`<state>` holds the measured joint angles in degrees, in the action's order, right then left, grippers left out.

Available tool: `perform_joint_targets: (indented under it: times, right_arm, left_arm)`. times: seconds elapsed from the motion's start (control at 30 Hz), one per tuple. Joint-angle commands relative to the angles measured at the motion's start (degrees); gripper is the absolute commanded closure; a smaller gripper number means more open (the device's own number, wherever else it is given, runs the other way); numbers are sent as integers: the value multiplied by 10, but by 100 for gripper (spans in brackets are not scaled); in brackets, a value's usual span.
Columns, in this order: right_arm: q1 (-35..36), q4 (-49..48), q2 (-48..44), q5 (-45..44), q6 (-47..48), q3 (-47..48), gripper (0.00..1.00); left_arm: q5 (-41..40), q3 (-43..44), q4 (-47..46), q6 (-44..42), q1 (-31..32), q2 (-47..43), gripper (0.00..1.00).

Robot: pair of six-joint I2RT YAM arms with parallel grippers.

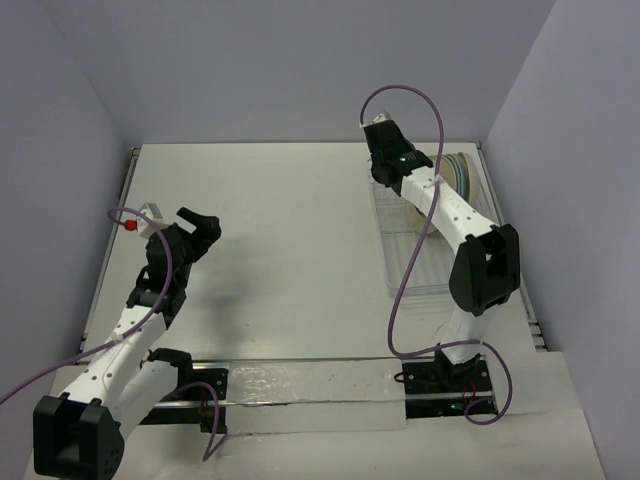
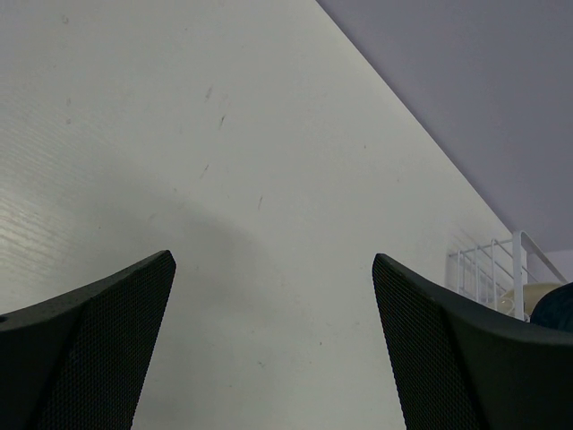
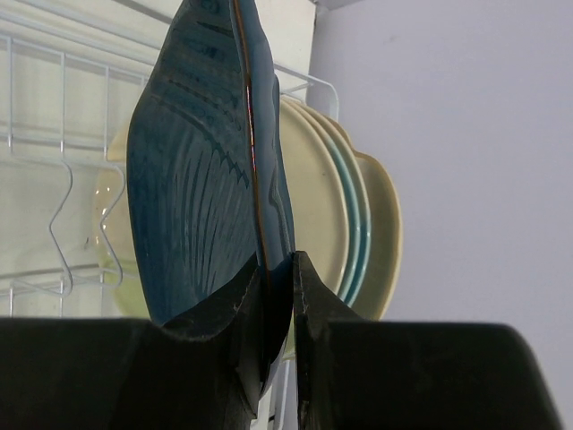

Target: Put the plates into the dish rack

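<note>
Right wrist view: dark blue plate (image 3: 197, 179) stands on edge, its upper rim pinched between the two fingers of the right gripper (image 3: 279, 269), which is clamped tight on it. Plate reaches down from the fingertips towards the rack, so its long axis is upright, with the lower end leaning slightly toward the left-finger side. Ribbed face turned to the left-finger side, other face toward the wall. Just past the right finger sit the other plates (image 3: 327, 206), cream and pale blue rims, packed on edge and close against the blue one; contact between them cannot be judged. White wires of the dish rack (image 3: 63, 143) run off on the left-finger side. Whether the plate's bottom edge is seated between prongs is out of view. Top view puts this gripper at the far end of the rack, beside the row of plates. Risks, as judged: the grip is only a narrow bite on a glazed rim, so the plate could pivot or slip; if let go without a prong on each side it may tip onto its neighbours or fall flat; a sideways nudge would knock it against the cream plate. Left gripper (image 1: 200, 232) hangs with fingers spread, holding nothing, over the bare table (image 2: 179, 134), well apart from the rack.
</note>
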<state>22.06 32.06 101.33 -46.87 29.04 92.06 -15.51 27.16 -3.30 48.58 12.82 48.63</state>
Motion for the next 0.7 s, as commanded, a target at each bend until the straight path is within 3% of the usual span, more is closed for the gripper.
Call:
perform_joint_targets:
  times: [0.0, 0.47, 0.67]
  right_arm:
    - [-4, -52, -1, -50, 18, 2, 100]
    - [-4, -49, 19, -77, 0, 4, 100]
    - [1, 31, 34, -6, -58, 35, 100]
  left_arm:
    - [-15, 29, -2, -15, 2, 2, 1]
    - [-9, 33, -9, -19, 2, 22, 1]
    - [-11, 39, -4, -21, 2, 31, 1]
